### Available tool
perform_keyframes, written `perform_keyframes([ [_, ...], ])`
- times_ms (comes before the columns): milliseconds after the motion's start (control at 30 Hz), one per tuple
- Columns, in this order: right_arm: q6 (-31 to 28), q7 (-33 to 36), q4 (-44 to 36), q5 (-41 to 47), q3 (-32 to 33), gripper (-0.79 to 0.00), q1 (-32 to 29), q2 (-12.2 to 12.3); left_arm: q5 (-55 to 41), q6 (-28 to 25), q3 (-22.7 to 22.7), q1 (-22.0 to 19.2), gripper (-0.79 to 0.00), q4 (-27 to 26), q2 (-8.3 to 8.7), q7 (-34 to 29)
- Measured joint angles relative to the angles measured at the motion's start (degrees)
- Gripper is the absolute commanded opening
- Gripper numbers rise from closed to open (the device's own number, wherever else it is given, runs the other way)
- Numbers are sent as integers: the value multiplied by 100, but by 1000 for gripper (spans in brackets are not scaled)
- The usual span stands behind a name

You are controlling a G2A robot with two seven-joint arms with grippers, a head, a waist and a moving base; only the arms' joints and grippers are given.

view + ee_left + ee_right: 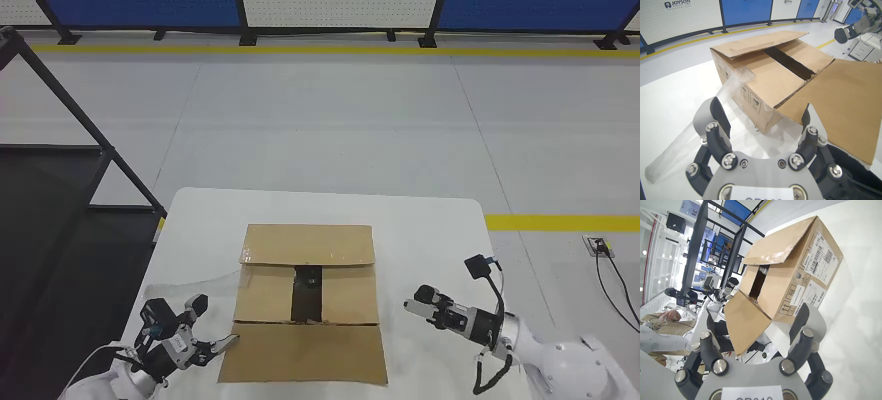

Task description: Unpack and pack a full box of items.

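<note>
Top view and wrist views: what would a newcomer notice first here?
The brown cardboard box sits mid white table, near outer flap folded out, inner flaps leaving a dark slot down the middle. A clear strip of tape trails off its corner beside the open left tool. The open right tool sits off the box's other side.

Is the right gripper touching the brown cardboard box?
Apart. The top view shows a strip of bare white table between the right gripper and the brown cardboard box.
</note>
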Motion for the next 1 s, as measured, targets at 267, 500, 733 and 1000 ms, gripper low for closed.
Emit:
perform_keyframes([
  [267, -125, 195, -1, 237, -106, 0, -17, -16, 3, -1, -3, 4, 0, -5, 0, 2],
  [500, 300, 242, 666, 1878, -547, 0, 681, -170, -76, 130, 37, 55, 0, -99, 6, -5],
  [733, 1079, 572, 1363, 2476, -1265, 0, 1619, -360, 526, 230, 165, 116, 0, -176, 30, 160],
  [1000, 1270, 243, 2355, 2557, -2215, 0, 2604, -703, 1002, 609, 392, 84, 0, -50, 32, 325],
])
